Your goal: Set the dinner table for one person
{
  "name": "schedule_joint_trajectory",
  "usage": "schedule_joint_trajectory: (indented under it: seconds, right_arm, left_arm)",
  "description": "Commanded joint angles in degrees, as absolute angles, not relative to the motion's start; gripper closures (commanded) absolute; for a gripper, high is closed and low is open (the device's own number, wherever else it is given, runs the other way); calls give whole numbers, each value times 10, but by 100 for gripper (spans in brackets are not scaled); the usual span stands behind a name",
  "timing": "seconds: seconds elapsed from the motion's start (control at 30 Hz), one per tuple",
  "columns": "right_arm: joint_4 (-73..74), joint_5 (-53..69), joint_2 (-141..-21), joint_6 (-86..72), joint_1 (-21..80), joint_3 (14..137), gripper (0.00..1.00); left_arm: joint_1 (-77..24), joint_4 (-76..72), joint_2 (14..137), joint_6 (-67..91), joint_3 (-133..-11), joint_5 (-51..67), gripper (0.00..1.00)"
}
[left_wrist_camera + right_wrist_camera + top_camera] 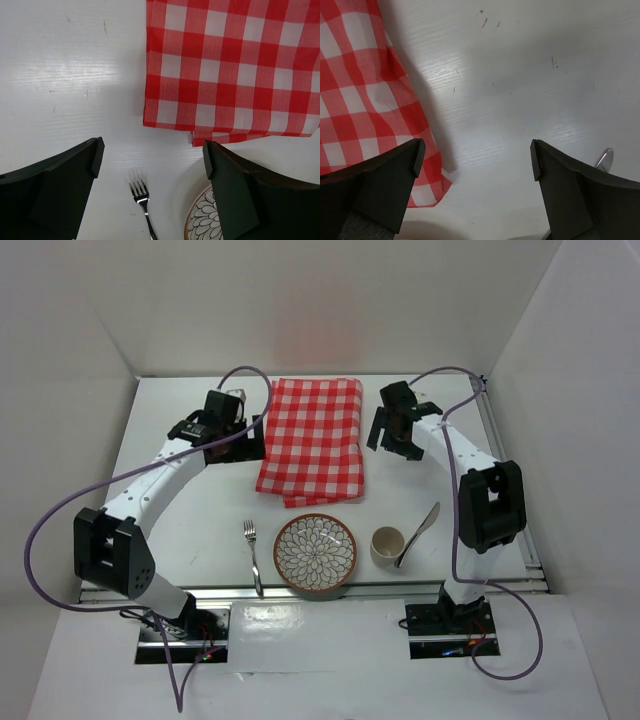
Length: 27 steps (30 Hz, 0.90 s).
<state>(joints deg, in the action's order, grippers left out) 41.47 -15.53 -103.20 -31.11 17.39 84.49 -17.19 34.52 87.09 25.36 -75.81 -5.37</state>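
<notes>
Your left end effector [150,159] and right end effector [476,159] both spread wide, empty, fork [140,193] and bowl [200,225] cropped at left wrist view's edge

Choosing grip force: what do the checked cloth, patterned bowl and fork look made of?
Red-and-white checked cloth: woven fabric, matte, folded edges. Round flower-patterned bowl: probably glazed ceramic, brown rim. Slim silver fork: shiny metal, likely steel.

No readable text, labels or numbers anywhere.
</notes>
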Motion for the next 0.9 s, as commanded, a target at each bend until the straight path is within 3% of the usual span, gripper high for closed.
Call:
schedule_joint_trajectory:
  seconds: [0.0,0.43,0.6,0.87]
  right_arm:
    - [396,-135,-995,-321,177,830,0]
    - [324,-60,-897,-277,177,737,0]
    - [284,-5,-869,-253,183,708,0]
    - [304,-52,-896,-228,234,731,0]
  left_arm:
    - [-173,357,853,276,-755,-40,0]
    - [-157,359,837,347,-659,3,4]
    - [-107,303,825,353,-593,60,5]
    - [-94,219,867,415,-554,191,4]
